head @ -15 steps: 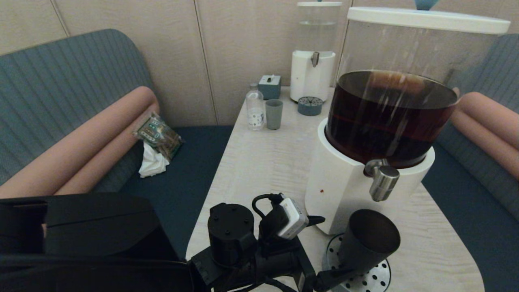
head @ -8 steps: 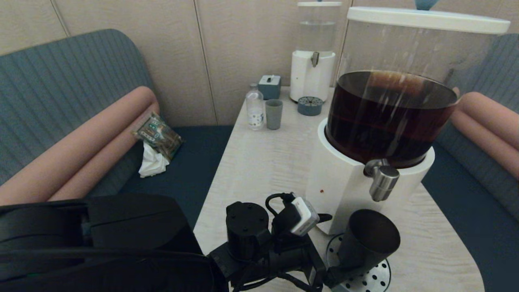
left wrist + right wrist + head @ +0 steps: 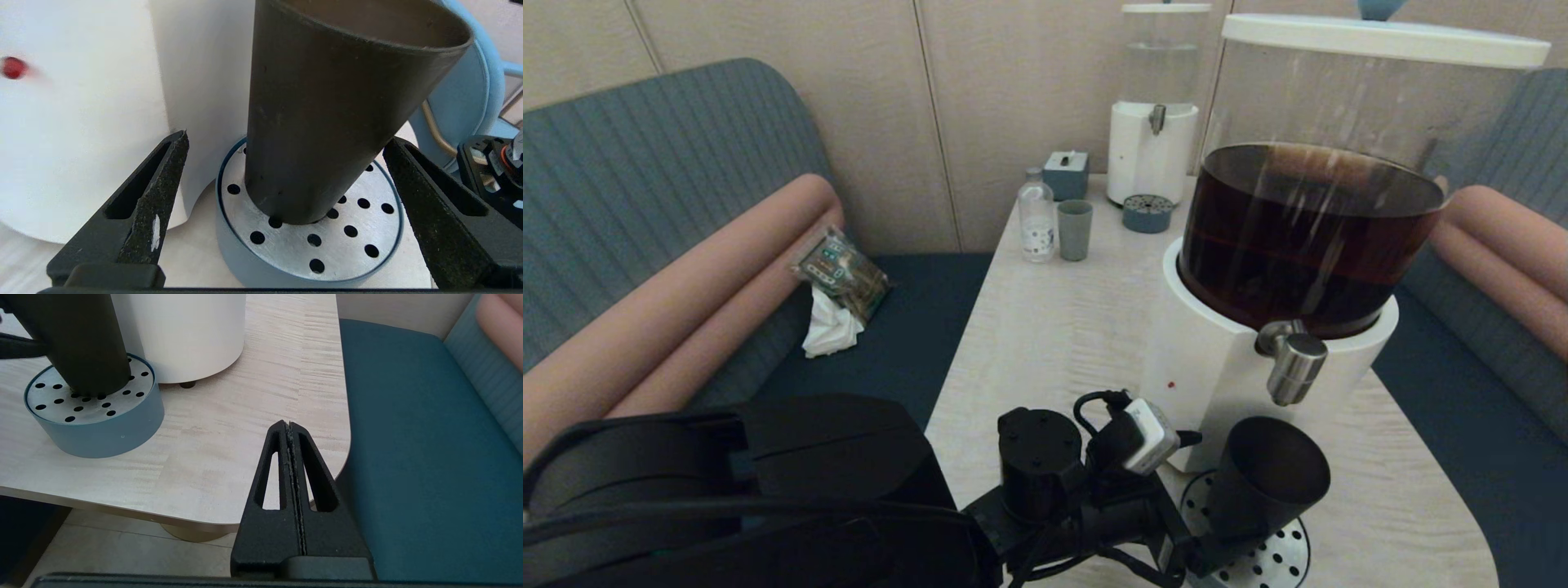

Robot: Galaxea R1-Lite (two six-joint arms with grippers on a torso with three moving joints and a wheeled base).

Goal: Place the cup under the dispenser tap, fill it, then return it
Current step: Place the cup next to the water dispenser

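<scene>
my left gripper (image 3: 286,171) sits low at the near edge of the desk (image 3: 1045,327), its two black wedge-shaped fingers (image 3: 155,196) spread wide on either side of the cup (image 3: 327,106) with clear gaps, touching nothing. the grip faces look rough and gritty. the cup, a matte dark tapered tumbler with no handle, stands upright on the round drip tray (image 3: 359,245), a blue-grey drum topped with a brushed metal plate full of round holes. in the head view the cup (image 3: 1270,478) is just near of and below the dispenser tap (image 3: 1294,363), a stubby brushed-steel cylinder jutting from the smooth white base (image 3: 1209,376) under the clear tank of dark brown liquid (image 3: 1298,237). my right gripper (image 3: 291,428) hangs off the desk's near right corner, fingers pressed flat together, above the dark blue seat (image 3: 408,437). the desk is pale wood-grain. at its far end stand a grey-green cup (image 3: 1075,229), a small clear bottle (image 3: 1036,216) and a smaller dispenser (image 3: 1156,106).
</scene>
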